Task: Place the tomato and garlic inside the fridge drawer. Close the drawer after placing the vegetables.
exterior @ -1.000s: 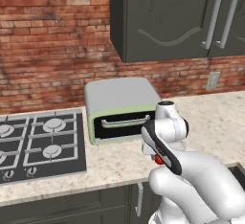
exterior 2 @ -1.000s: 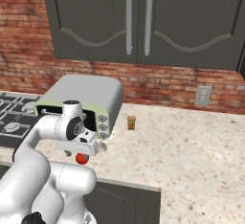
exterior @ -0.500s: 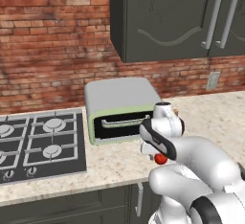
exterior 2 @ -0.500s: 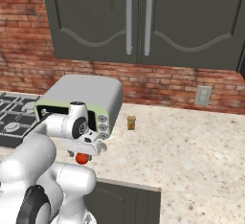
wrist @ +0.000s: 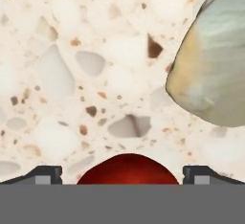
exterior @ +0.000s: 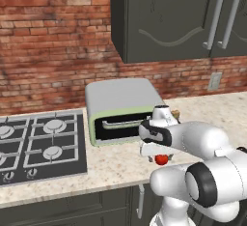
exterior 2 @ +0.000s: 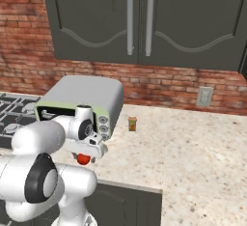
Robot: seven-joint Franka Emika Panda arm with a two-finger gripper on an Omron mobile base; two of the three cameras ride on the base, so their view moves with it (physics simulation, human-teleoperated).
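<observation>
- Since a second ago the arm's joints have shifted, but the gripper (exterior: 162, 158) has stayed about where it was over the front part of the counter (exterior 2: 193, 148), with the tomato (exterior: 162, 160) between its fingers.
- Both base views have stayed put, so the base has not driven; the toaster oven (exterior: 120, 109) and the stove (exterior: 38, 143) sit where they did.
- Fingers are open on either side of the tomato: in the hand view its red top (wrist: 128, 169) bulges up between the two dark fingertips (wrist: 45, 174), and in the right base view it rests on the counter just under the hand (exterior 2: 83, 159).
- Close beside the tomato in the hand view lies a pale grey-and-tan rounded thing, most likely the garlic (wrist: 215, 60), resting on the counter and not yet picked up.
- A small carton (exterior 2: 132, 123) stands further back on the counter, just beside the toaster oven and well apart from the gripper.
- Judging progress: the first pick is not done yet. Carrying the tomato to the fridge drawer, fetching the garlic and shutting the drawer are all left.
</observation>
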